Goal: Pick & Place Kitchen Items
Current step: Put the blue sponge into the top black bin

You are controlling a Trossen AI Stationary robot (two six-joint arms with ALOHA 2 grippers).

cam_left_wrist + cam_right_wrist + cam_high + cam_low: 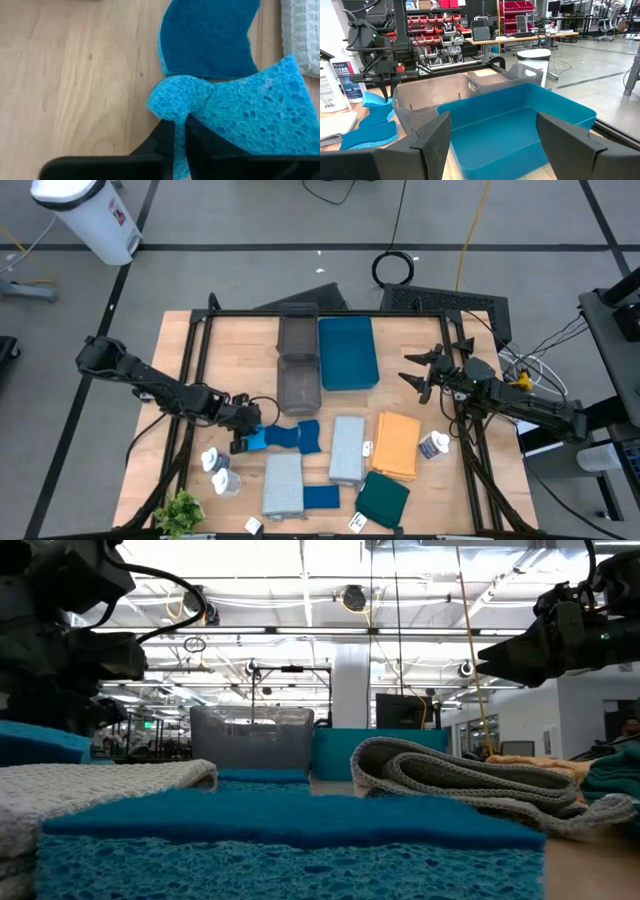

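Two claws in view. Left claw (243, 439) sits low near the surface's (180, 380) left-front area, clenched on the edge of a bright-blue sponge (254, 440); the left wrist view shows the sponge (240, 125) pinched thin between the dark fingers (162, 145). Right claw (420, 372) hangs over the right-back part of the surface, fingers spread, gripping nothing, just beside the teal tray (347, 352).

Sponges: three counted. One in the left claw, one darker curved sponge (297, 435) touching it, one rectangular sponge (321, 498) near the front edge.

Cloths: four. Grey cloth (282, 484) at front, pale blue cloth (347, 449) mid-front, orange cloth (397, 445) to its right, dark teal cloth (383, 500) at front right.

White bottles: three clearly seen. Two (220, 470) near the front-left corner, one (433, 446) right of the orange cloth. Small white bits at the front edge, cannot tell what.

Trays: two, grey tray (298, 360) and the teal one, side by side at back centre.

One green plant (178, 510) in the front-left corner.
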